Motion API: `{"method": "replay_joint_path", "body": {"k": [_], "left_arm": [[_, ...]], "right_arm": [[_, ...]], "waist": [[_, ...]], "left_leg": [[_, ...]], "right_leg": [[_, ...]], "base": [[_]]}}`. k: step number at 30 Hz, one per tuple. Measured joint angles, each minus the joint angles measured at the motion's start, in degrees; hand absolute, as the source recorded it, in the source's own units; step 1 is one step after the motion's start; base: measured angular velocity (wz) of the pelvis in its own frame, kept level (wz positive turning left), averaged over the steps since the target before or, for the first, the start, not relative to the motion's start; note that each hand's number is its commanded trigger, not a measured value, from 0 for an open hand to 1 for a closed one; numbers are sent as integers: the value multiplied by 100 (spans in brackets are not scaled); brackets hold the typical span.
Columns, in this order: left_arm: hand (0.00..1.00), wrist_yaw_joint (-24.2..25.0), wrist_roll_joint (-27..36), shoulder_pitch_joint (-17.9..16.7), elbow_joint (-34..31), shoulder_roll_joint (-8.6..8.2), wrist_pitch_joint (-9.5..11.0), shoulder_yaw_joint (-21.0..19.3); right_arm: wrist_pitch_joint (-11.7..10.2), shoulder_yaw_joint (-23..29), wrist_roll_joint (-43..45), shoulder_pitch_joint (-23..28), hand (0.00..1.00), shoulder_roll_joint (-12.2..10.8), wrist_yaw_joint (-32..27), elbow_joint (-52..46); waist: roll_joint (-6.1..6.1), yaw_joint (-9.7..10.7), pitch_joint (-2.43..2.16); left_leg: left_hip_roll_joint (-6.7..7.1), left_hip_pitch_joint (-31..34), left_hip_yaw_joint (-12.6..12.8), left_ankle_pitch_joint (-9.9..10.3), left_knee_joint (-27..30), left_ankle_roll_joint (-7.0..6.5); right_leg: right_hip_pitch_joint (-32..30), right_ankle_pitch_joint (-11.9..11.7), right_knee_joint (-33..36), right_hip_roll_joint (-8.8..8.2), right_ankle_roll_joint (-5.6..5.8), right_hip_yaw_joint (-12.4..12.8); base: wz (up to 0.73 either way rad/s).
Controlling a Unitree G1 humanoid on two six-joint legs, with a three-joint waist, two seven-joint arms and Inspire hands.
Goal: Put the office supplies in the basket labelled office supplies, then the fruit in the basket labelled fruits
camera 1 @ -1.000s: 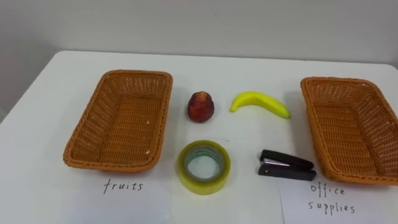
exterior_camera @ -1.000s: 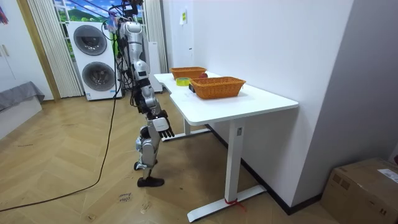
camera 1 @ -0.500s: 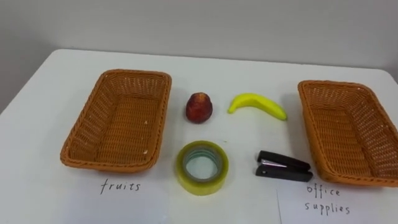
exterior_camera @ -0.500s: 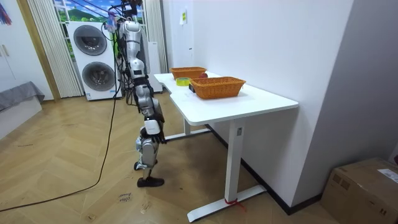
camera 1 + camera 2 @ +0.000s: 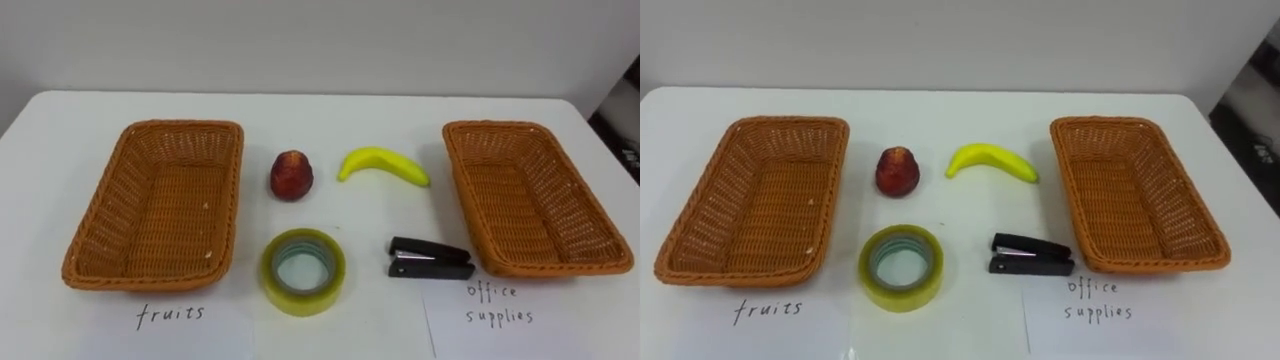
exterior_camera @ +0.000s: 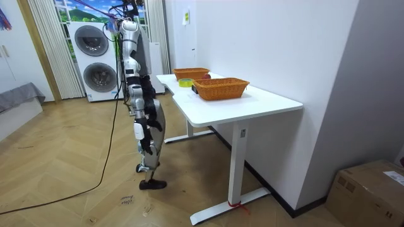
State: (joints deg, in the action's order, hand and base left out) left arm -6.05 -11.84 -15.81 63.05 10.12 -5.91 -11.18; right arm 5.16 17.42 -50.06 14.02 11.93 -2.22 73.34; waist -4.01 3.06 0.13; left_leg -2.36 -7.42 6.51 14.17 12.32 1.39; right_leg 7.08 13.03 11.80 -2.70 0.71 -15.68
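while the fruits basket (image 5: pixel 226 190) and office basket (image 5: pixel 455 180) sit empty, nothing is sorted | red fruit (image 5: pixel 290 175), banana (image 5: pixel 370 165), tape roll (image 5: pixel 303 271), stapler (image 5: pixel 430 259) lie on the desk (image 5: pixel 330 110) between them | right hand (image 6: pixel 151 123) hangs low, fingers: cannot tell

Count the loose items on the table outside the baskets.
4: a red fruit and a banana side by side between the left basket and right basket, and a tape roll and a black stapler nearer the robot. Both baskets look empty; nothing seems hidden.
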Motion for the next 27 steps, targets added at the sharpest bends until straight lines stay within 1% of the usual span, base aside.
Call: {"method": "replay_joint_path", "body": {"k": [1, 3, 7, 8, 9, 10, 11, 12, 13, 14, 15, 16, 17, 18, 19, 20, 21, 22, 23, 24, 25, 27], "left_arm": [[0, -4, 3, -21, -2, -1, 7, 0], [0, -86, 6, -112, -8, -1, 9, -5], [0, -248, 30, -181, -46, 0, 10, -103], [0, -256, 29, -229, -123, -3, 10, -102], [0, -260, 13, -283, -201, -5, 14, -102], [0, -261, 0, -311, -247, -7, 15, -106], [0, -281, 2, -341, -293, -7, 42, -112], [0, -335, 2, -372, -364, -21, 94, -133], [0, -375, 0, -378, -391, -23, 141, -173], [0, -402, 0, -377, -408, -21, 150, -213], [0, -476, 2, -376, -446, -8, 185, -229], [0, -490, -1, -377, -468, -4, 208, -227], [0, -500, -5, -394, -554, -10, 230, -211], [0, -500, -9, -399, -626, -21, 237, -200], [0, -499, -11, -388, -638, -21, 247, -200], [0, -500, -9, -379, -660, -19, 267, -202], [0, -503, 0, -379, -656, -18, 283, -202], [0, -506, 2, -375, -656, -19, 300, -201], [0, -511, -1, -381, -625, -20, 342, -184], [0, -523, -3, -385, -550, -20, 346, -158], [0, -537, -6, -395, -531, -21, 345, -153], [0, -575, -13, -395, -525, -2, 344, -150]], "right_arm": [[-5, 74, -79, 13, 0, 8, -69, -80], [-18, 318, -393, 25, 0, 52, -306, -306], [-29, 502, -584, -49, 0, 146, -701, -653], [-39, 673, -582, -48, 0, 158, -880, -864], [-78, 755, -577, -45, 0, 185, -1038, -1046], [-108, 825, -578, -52, 0, 190, -1126, -1135], [-200, 920, -576, -59, 0, 193, -1326, -1310], [-210, 1014, -541, -47, 0, 192, -1605, -1636], [-220, 1128, -449, -48, 0, 193, -1894, -2017], [-267, 1165, -362, -48, 0, 194, -2030, -2175], [-363, 1275, -224, -52, 0, 194, -2273, -2479], [-412, 1311, -147, -54, 0, 195, -2391, -2615], [-509, 1312, 28, -42, 0, 197, -2672, -3003], [-561, 1309, 182, -45, 0, 197, -2920, -3438], [-580, 1309, 291, -45, 0, 197, -3026, -3672], [-658, 1311, 597, -64, 0, 197, -3214, -4054], [-671, 1292, 1134, -81, 0, 200, -3403, -4349], [-652, 1274, 1387, -59, 0, 195, -3555, -4445], [-651, 1243, 1643, -38, 0, 194, -3778, -4600], [-655, 1243, 1802, -38, 0, 194, -3978, -4867], [-665, 1245, 1892, -40, 0, 194, -4069, -5034], [-785, 1241, 2167, -80, 0, 210, -4343, -5730]], "waist": [[-1, 13, 0], [-34, 118, -4], [-106, 174, -3], [-117, 211, -7], [-122, 261, -7], [-122, 277, -7], [-119, 278, -7], [-114, 283, -7], [-106, 303, -4], [-107, 319, -5], [-110, 319, -6], [-111, 311, -5], [-106, 299, -5], [-92, 295, -8], [-87, 295, -12], [-68, 304, -7], [-72, 305, -16], [-81, 286, -21], [-67, 275, -14], [-46, 277, -3], [-39, 277, -5], [-58, 271, -2]], "left_leg": [[1, -5, 0, 0, -9, 0], [2, -10, 2, 0, -31, 0], [-4, -20, 1, 1, -100, -1], [-4, -21, 4, 1, -100, -1], [-3, -17, 3, 1, -97, -1], [-3, -17, 3, 1, -99, -1], [-4, -21, 23, 1, -98, -1], [-8, -21, 74, 1, -100, -1], [-6, -13, 92, 0, -99, -1], [-4, -10, 96, 0, -99, -1], [-3, -10, 114, 0, -93, -1], [-3, -7, 126, 0, -91, -1], [-1, 10, 142, 0, -90, -1], [-1, 49, 155, 0, -88, -1], [0, 73, 155, 0, -85, -1], [0, 90, 156, 0, -81, -1], [2, 77, 156, 0, -79, -1], [3, 73, 156, -1, -80, -1], [6, 73, 159, -1, -81, -1], [10, 71, 176, -1, -81, -1], [10, 79, 191, -1, -80, -1], [8, 115, 213, -4, -82, -5]], "right_leg": [[2, 0, 0, 0, 1, 1], [-10, 6, 16, 1, 1, 7], [-42, 33, 73, 8, -7, 23], [-59, 42, 85, 10, -9, 51], [-63, 45, 78, 32, -16, 147], [-68, 45, 79, 33, -16, 149], [-78, 45, 78, 37, -17, 175], [-104, 45, 91, 34, -18, 175], [-115, 43, 107, 31, -20, 183], [-114, 43, 120, 31, -20, 188], [-121, 43, 134, 31, -19, 208], [-128, 44, 136, 31, -19, 215], [-161, 45, 148, 30, -16, 236], [-231, 47, 187, 29, -16, 272], [-245, 47, 193, 30, -16, 297], [-247, 46, 204, 32, -17, 319], [-240, 46, 206, 32, -17, 332], [-244, 46, 208, 34, -17, 345], [-245, 46, 215, 33, -17, 364], [-264, 47, 238, 30, -17, 388], [-303, 47, 267, 30, -17, 396], [-404, 65, 291, 28, -24, 432]], "base": [[0], [0], [0], [0], [0], [0], [-10], [-15], [-11], [-7], [-4], [-7], [-9], [-9], [-7], [0], [0], [0], [-7], [-11], [-16], [-10]]}}
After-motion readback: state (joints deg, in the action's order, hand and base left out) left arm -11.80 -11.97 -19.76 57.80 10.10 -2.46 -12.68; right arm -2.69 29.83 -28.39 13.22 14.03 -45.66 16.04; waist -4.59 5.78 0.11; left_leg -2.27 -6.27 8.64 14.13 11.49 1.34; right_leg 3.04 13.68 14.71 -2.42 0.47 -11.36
